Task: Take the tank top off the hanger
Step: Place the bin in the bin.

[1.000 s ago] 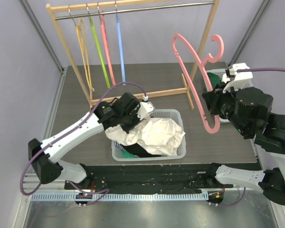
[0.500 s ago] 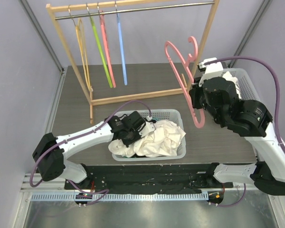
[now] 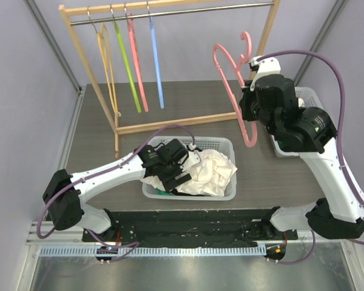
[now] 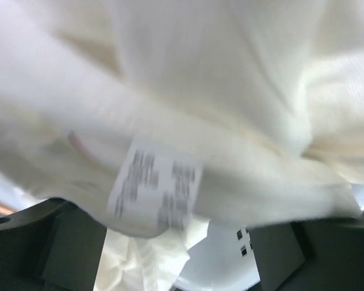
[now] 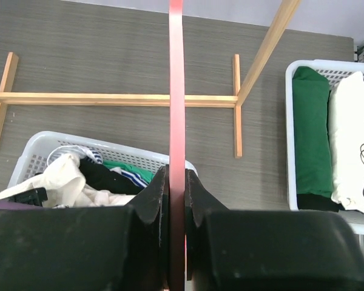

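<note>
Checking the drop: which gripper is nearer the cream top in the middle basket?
Left. The left gripper is at the cream top; right gripper clamps the pink hanger, farther back.

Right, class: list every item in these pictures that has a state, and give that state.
pink hanger: bare, held in the air.
right gripper: shut on the pink hanger.
left gripper: open over the tank top.
tank top: off the hanger, crumpled in the basket.
basket: full of clothes.
rack: four bare hangers hanging.

Wooden rack (image 3: 170,122) is barring the rear of the table (image 3: 97,142); hung hangers (image 3: 156,66) are filling its left half. Pink hanger (image 5: 176,91) is crossing beside the right post. Centre basket (image 3: 227,193) and right basket (image 5: 289,139) are occupying the middle and the right side. Bare table is lying open at left.
</note>
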You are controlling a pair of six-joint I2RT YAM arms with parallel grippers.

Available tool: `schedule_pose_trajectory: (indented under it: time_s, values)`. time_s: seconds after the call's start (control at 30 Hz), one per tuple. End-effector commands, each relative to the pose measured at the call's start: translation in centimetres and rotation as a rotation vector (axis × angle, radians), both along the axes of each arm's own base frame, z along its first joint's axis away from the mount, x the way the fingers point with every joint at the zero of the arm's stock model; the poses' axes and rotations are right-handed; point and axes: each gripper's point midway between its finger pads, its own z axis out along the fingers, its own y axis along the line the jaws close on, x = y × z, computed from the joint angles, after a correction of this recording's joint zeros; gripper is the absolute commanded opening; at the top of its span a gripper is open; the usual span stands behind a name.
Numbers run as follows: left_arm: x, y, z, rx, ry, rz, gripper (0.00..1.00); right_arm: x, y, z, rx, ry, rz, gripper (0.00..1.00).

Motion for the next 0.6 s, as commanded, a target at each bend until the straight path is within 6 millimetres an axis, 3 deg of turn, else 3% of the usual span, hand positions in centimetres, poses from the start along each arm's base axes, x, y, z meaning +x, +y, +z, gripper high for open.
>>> schedule_pose_trajectory:
  time_s: [0.0, 0.03, 0.1, 0.17, 0.2, 0.27, 0.4, 0.57]
  values:
    - [1.8, -0.8, 6.7, -0.115, -0.127, 0.061, 0.9, 0.9, 0.7, 3.9, 0.043, -0.079, 0.05, 0.01]
    - [1.7, -0.6, 7.5, -0.119, -0.128, 0.062, 0.99, 1.1, 0.8, 4.3, 0.042, -0.086, 0.054, 0.01]
    - [1.6, -1.2, 10.7, -0.185, -0.152, 0.048, 1.0, 1.6, 1.2, 5.7, 0.046, -0.115, 0.061, 0.01]
    - [0.5, -1.2, 12.3, -0.217, -0.121, 0.005, 1.0, 1.9, 1.4, 7.1, 0.066, -0.149, 0.062, 0.01]
    - [0.2, -1.5, 14.3, -0.264, -0.136, -0.013, 1.0, 2.5, 1.9, 7.1, 0.063, -0.15, 0.063, 0.01]
    - [-1.6, -1.5, 15.5, -0.29, -0.075, -0.083, 1.0, 3.0, 2.5, 7.6, 0.07, -0.162, 0.077, 0.01]
    - [-4.2, -0.9, 20.4, -0.376, -0.06, -0.193, 1.0, 5.1, 4.2, 7.9, 0.08, -0.188, 0.097, 0.01]
    - [-4.0, 0.5, 25.8, -0.46, -0.21, -0.207, 1.0, 7.5, 5.2, 8.9, 0.115, -0.224, 0.105, 0.01]
